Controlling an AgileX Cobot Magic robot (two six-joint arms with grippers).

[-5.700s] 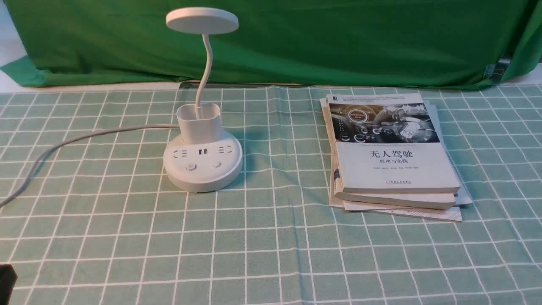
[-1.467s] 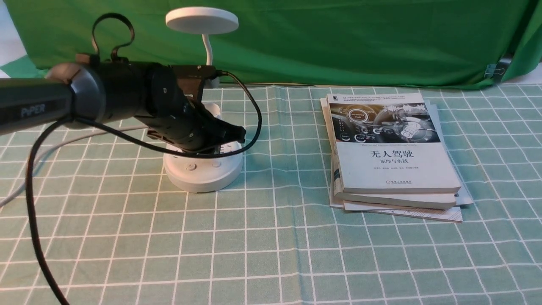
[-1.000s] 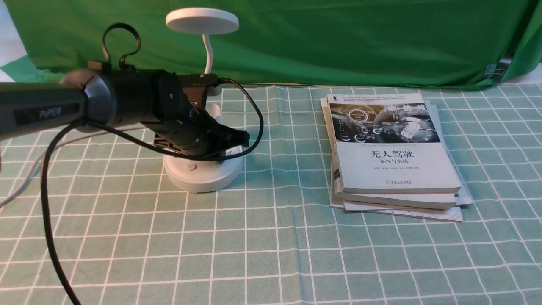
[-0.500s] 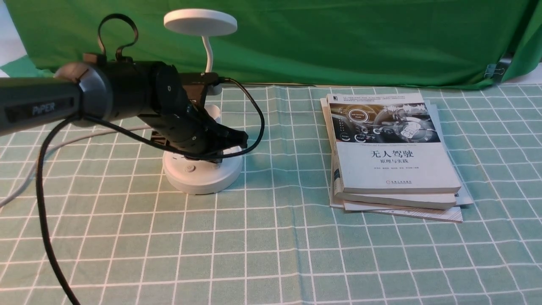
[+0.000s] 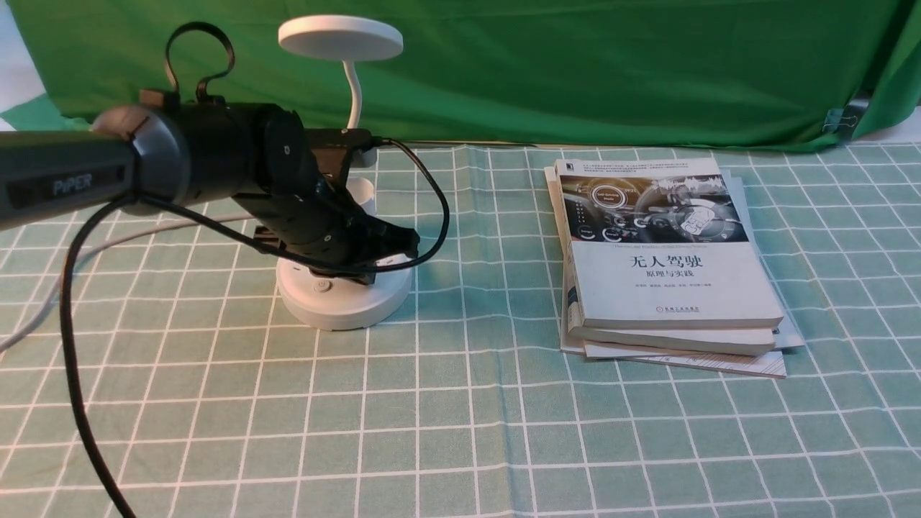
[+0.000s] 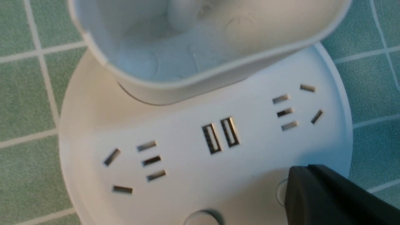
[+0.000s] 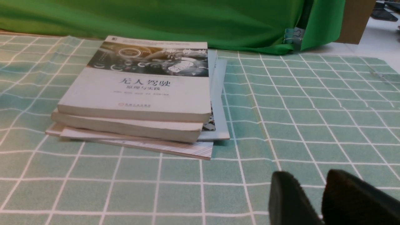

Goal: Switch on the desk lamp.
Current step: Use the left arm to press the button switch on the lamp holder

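The white desk lamp stands at left of centre, with its disc head (image 5: 340,37) up on the gooseneck and its round base (image 5: 345,306) on the cloth. My left gripper (image 5: 410,241) is shut and empty, reaching in from the left low over the base. In the left wrist view its fingertips (image 6: 309,187) cover most of the right button; contact cannot be told. The left button (image 6: 203,217) stays uncovered, and the sockets, USB ports (image 6: 220,137) and cup holder (image 6: 200,47) show. The head shows no glow. My right gripper (image 7: 304,176) is open a little, empty, low over the cloth.
A stack of books (image 5: 662,259) lies right of centre, also in the right wrist view (image 7: 137,93). The lamp's white cord (image 5: 29,325) runs off to the left. The arm's black cable (image 5: 72,374) hangs at front left. A green backdrop (image 5: 575,72) closes the far edge.
The left arm has come in from the left over the lamp base. It dipped about a second ago, then rose slightly. The lamp head shifted slightly left. In the last half second almost nothing moved.
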